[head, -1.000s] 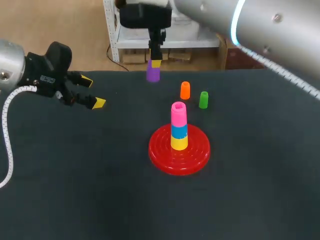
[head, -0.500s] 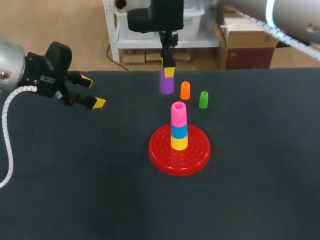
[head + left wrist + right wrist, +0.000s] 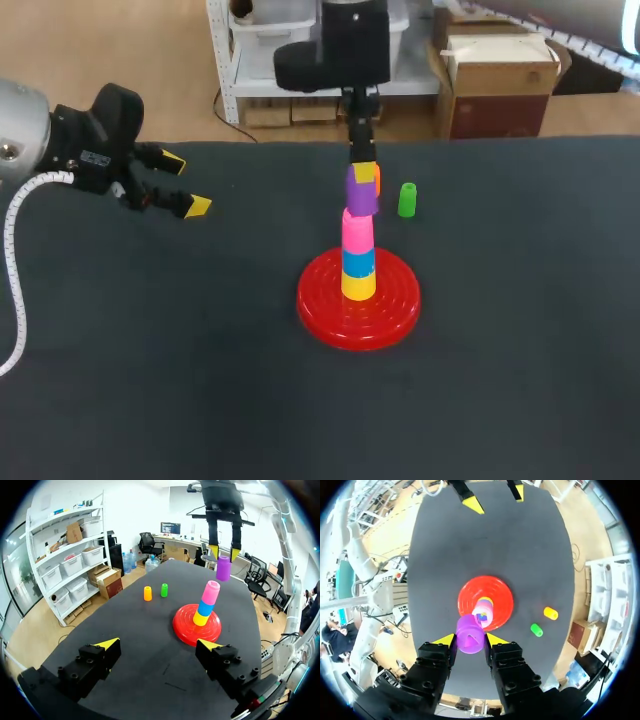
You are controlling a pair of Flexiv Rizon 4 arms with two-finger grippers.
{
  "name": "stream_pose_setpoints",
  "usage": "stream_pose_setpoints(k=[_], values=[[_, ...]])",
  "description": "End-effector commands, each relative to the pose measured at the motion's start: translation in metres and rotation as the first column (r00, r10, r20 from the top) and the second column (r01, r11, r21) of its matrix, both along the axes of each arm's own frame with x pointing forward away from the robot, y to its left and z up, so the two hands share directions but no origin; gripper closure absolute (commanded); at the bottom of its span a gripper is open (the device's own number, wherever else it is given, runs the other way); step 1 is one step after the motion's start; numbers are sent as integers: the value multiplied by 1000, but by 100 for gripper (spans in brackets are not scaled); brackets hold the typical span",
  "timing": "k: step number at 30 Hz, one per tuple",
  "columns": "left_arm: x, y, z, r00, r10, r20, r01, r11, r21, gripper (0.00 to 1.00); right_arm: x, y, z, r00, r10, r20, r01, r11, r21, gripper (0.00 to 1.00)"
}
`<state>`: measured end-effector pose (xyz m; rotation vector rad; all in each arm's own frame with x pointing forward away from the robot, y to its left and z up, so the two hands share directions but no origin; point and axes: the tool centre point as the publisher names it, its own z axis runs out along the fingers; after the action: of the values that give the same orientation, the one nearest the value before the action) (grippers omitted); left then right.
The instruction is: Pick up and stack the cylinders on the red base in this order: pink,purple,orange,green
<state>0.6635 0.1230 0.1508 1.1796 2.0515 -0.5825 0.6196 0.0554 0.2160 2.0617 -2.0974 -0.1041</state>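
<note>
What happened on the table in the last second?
The right gripper, shut on the purple cylinder, carried it from the table's far edge toward the stack, close above the pink cylinder. The left gripper, orange cylinder, green cylinder and red base stayed put.

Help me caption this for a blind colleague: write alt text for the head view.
The right gripper holds a purple cylinder just over the pink cylinder that tops a blue-and-yellow stack on the red base. A green cylinder stands behind the base, an orange cylinder mostly hidden beside it, and the open left gripper hangs over the table's left side.
</note>
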Motion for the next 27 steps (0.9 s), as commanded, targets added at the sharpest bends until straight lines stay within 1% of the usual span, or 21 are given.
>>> stream_pose_setpoints(k=[1,3,7,10,18,27], values=[[1,0,-1,1000,-1,-1,1,1000,2,0,-7,-1,2,958,22,288,-21,1000,-8,100],[1,0,-1,1000,-1,-1,1,1000,2,0,-7,-1,1,955,30,295,-24,999,-24,100],[1,0,-1,1000,-1,-1,1,1000,2,0,-3,3,-6,948,19,317,-14,1000,-19,100],[1,0,-1,1000,-1,-1,1,1000,2,0,0,4,-12,952,17,306,-13,1000,-16,100],[1,0,-1,1000,-1,-1,1,1000,2,0,7,5,-20,962,11,273,-8,1000,-11,100],[1,0,-1,1000,-1,-1,1,1000,2,0,8,4,-21,970,3,242,-5,1000,7,100]])
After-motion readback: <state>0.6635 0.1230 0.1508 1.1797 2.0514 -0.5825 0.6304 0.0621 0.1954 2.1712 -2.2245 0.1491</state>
